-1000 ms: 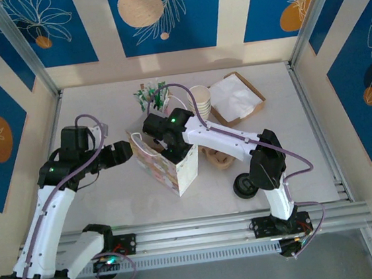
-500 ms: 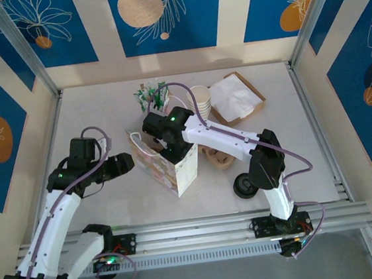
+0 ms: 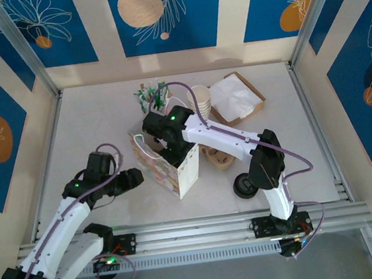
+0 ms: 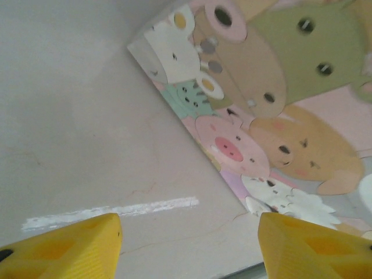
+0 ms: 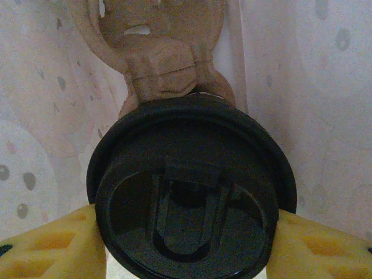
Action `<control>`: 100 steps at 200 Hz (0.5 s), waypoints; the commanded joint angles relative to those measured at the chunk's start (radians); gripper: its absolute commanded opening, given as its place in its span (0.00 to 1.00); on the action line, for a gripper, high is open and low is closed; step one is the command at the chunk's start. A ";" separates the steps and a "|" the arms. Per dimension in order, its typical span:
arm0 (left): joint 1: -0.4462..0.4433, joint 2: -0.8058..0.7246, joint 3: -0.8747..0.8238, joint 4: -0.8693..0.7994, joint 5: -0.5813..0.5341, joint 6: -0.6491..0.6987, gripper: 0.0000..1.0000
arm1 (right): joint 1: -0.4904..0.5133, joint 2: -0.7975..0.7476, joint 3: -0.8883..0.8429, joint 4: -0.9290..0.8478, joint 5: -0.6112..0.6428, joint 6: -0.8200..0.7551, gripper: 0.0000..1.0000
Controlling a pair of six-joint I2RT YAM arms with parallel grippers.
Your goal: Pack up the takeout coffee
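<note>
The takeout coffee [image 5: 192,197] shows its round black lid from above, down inside the paper bag [image 3: 179,173]. My right gripper [image 5: 186,235] is shut on it, one yellow finger [image 5: 52,244] pressed to each side of the lid; the cup below is hidden. From above, the right gripper [image 3: 165,145] reaches into the bag's open top. My left gripper [image 4: 189,250] is open and empty, low over the table just left of the bag [image 4: 261,116], whose side carries cartoon animals. In the top view the left gripper [image 3: 137,178] sits apart from the bag's left face.
A loose black lid [image 3: 246,186] lies near the right arm's base. A brown cup carrier [image 3: 218,156] sits right of the bag. A stack of lidless cups [image 3: 200,100], a napkin tray [image 3: 237,97] and green-and-white packets [image 3: 151,96] stand behind. A brown cardboard piece [image 5: 165,64] lies inside the bag.
My left arm has drawn back from the bag's top edge, down and toward the near side. The right arm has stayed in the bag.
</note>
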 commanded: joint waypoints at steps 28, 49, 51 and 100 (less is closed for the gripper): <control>-0.096 0.025 -0.075 0.113 -0.077 -0.086 0.63 | -0.008 -0.010 -0.021 -0.007 -0.077 0.026 0.49; -0.110 0.048 -0.082 0.120 -0.097 -0.086 0.63 | -0.009 0.002 -0.055 0.007 -0.077 0.023 0.49; -0.111 0.048 -0.082 0.121 -0.099 -0.086 0.63 | -0.010 0.004 -0.058 0.008 -0.077 0.023 0.49; -0.118 0.065 -0.095 0.132 -0.124 -0.086 0.63 | -0.018 0.046 -0.110 0.019 -0.073 0.017 0.49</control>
